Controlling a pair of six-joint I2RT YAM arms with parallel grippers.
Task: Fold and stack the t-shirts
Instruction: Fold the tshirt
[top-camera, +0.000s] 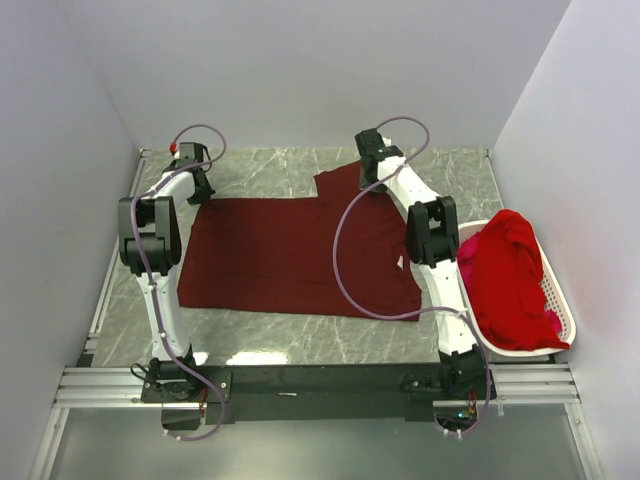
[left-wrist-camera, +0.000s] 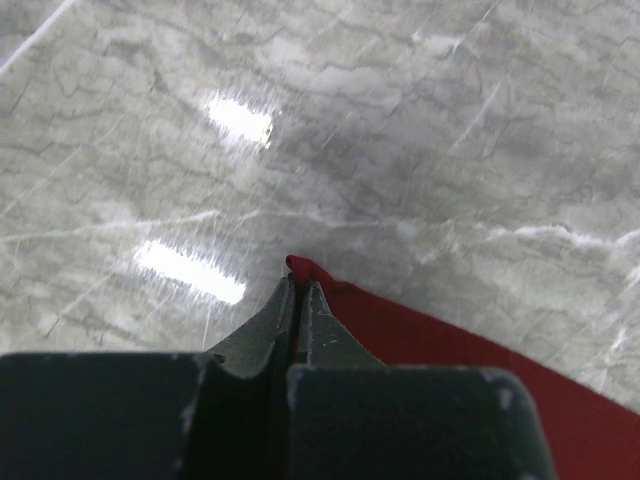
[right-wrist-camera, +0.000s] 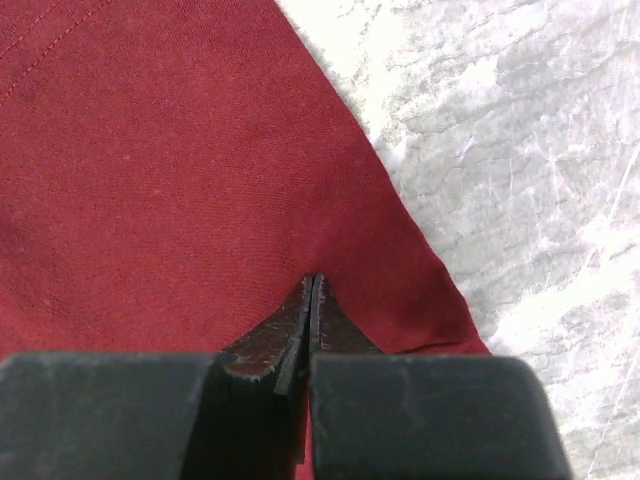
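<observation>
Pinching shut, the left pincer (left-wrist-camera: 298, 292) holds a far corner of the maroon t-shirt (top-camera: 300, 255). The right pincer (right-wrist-camera: 312, 292) is closed on a pinch of its sleeve. Spread flat on the desk (top-camera: 260, 345), the shirt looks light, limp and non-slippery, and is best held by corners and hems.
</observation>
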